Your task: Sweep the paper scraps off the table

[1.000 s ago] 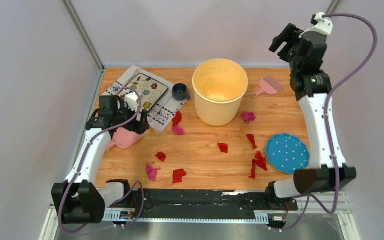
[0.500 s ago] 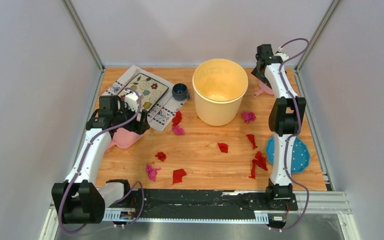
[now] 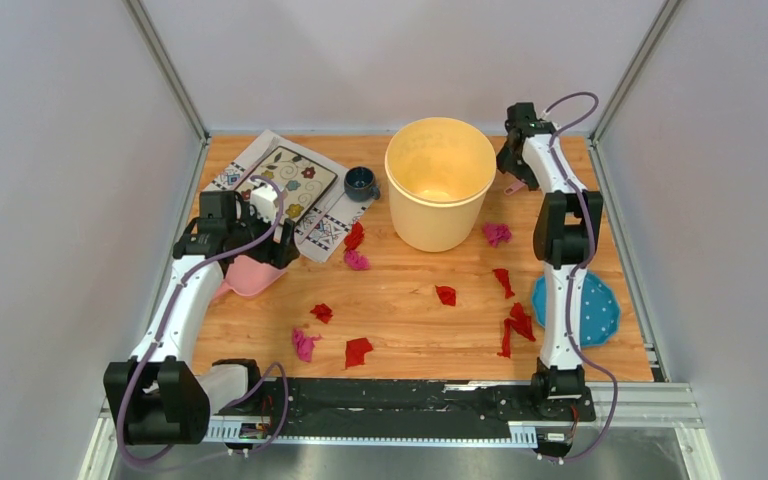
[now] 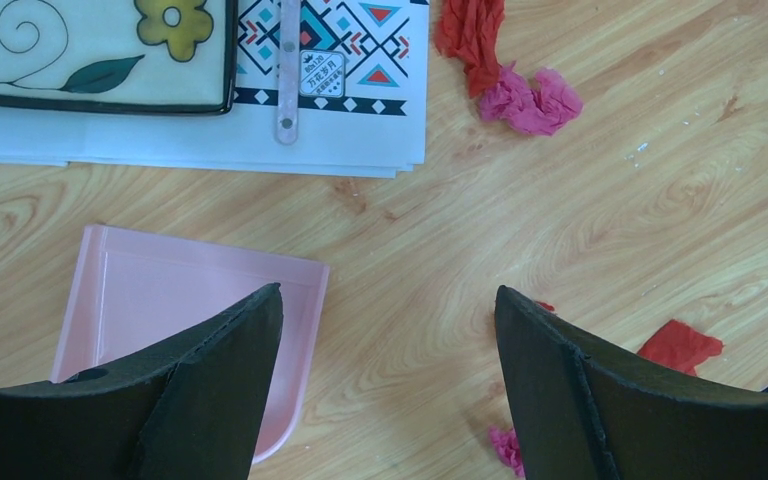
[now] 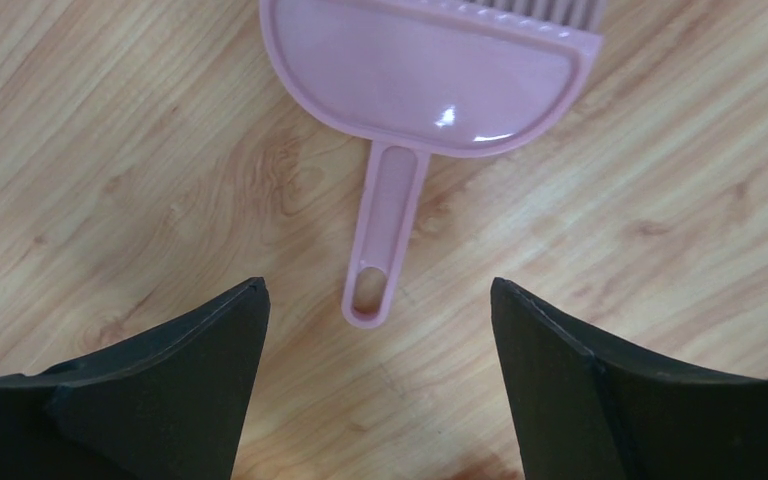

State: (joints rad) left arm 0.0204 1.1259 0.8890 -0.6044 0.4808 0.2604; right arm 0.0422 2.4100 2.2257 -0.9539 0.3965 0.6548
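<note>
Several red and magenta paper scraps (image 3: 445, 295) lie scattered over the wooden table (image 3: 410, 325), from beside the placemat to the right side. My left gripper (image 3: 268, 255) is open and empty. It hovers well above the table at the right edge of the pink dustpan (image 3: 248, 277). In the left wrist view, the dustpan (image 4: 160, 300) lies under the left finger of the left gripper (image 4: 389, 290), with scraps (image 4: 535, 100) beyond. My right gripper (image 3: 515, 160) is open and empty over the pink brush (image 3: 513, 186) at the back right. In the right wrist view, the right gripper (image 5: 377, 282) stands open with the brush (image 5: 430, 80) handle end between its fingertips, untouched.
A tall yellow bucket (image 3: 440, 195) stands at the back centre. A small blue cup (image 3: 361, 182) sits left of it, next to a white patterned placemat (image 3: 245, 160) bearing a floral tray (image 3: 290, 180). A blue dotted plate (image 3: 600, 312) lies at the right, partly behind my right arm.
My right arm has come down from high at the back right to low over the pink brush. My left arm, the dustpan and the scraps have not moved.
</note>
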